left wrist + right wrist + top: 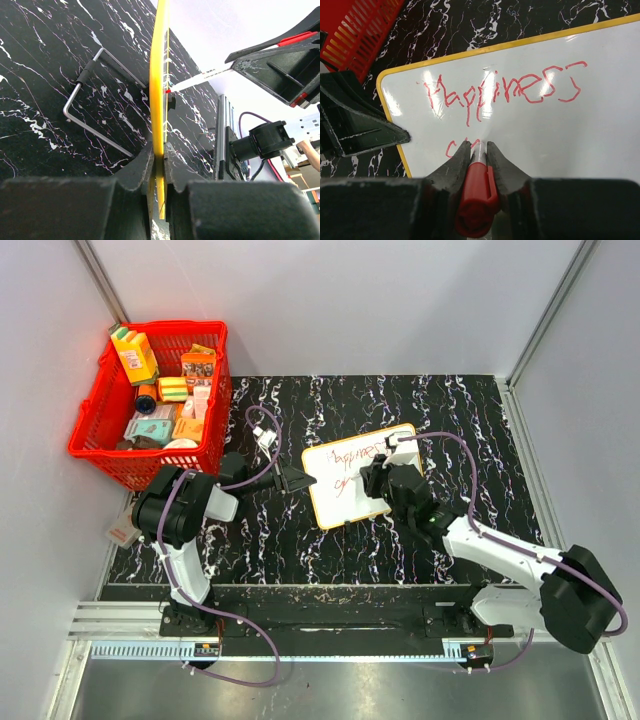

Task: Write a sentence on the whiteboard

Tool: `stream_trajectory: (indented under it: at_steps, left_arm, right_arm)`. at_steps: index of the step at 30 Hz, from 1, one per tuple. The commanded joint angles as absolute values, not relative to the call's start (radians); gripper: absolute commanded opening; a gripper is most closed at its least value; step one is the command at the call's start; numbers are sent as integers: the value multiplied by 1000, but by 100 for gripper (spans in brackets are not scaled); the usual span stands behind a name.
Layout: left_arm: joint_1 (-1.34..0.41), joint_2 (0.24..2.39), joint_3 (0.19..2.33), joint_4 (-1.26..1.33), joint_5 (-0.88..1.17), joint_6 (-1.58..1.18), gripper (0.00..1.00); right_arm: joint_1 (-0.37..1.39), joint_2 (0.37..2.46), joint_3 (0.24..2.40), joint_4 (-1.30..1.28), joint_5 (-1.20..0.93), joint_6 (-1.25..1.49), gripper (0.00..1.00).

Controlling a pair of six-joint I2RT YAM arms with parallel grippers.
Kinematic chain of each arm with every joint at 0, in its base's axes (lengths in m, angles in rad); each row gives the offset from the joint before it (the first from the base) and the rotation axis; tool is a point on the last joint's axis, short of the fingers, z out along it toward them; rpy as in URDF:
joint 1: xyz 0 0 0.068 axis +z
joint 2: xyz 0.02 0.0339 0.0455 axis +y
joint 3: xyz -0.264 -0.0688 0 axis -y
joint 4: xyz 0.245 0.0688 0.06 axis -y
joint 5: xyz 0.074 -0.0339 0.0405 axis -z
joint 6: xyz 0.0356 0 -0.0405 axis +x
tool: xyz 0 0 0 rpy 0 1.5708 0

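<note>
Small whiteboard (348, 502), white face, rounded corners, thin orange-yellow rim (159, 100). It sits mid-way across the black marbled table (480, 420), skewed, its long sides climbing to the right in the top view. Glare patches on the face. The sentence (505, 90) is thin red marker script. Its first line reads "Happiness" in uneven letters. A second line beneath is barely begun at the left, with only a "c"-like stroke legible.

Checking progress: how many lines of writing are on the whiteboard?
2. The first line, reading like "Happiness", runs along the whiteboard's top; the second line, just begun, sits below, partly hidden behind the right hand's marker.
</note>
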State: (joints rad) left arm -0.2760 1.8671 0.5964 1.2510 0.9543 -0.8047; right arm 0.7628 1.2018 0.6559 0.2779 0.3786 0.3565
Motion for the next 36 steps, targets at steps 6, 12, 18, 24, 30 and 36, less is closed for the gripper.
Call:
stream_trajectory:
  at_steps: [6, 12, 18, 24, 30, 36]
  left_arm:
    - [-287, 1838, 620, 1353, 983, -775, 0]
    - [-287, 1836, 621, 1351, 983, -775, 0]
    - [-287, 1836, 620, 1353, 985, -773, 0]
    - [-287, 1836, 618, 1355, 983, -773, 0]
    - [-287, 1836, 620, 1355, 985, -773, 0]
    - [-287, 1836, 620, 1356, 985, -775, 0]
  right_arm:
    - [750, 1132, 663, 261, 373, 350, 0]
    - [752, 1078, 666, 259, 396, 345, 0]
    - [739, 1137, 695, 252, 403, 331, 0]
    - [732, 1163, 703, 275, 394, 342, 0]
    - [730, 1169, 706, 291, 384, 339, 0]
    - [729, 1195, 715, 291, 374, 345, 0]
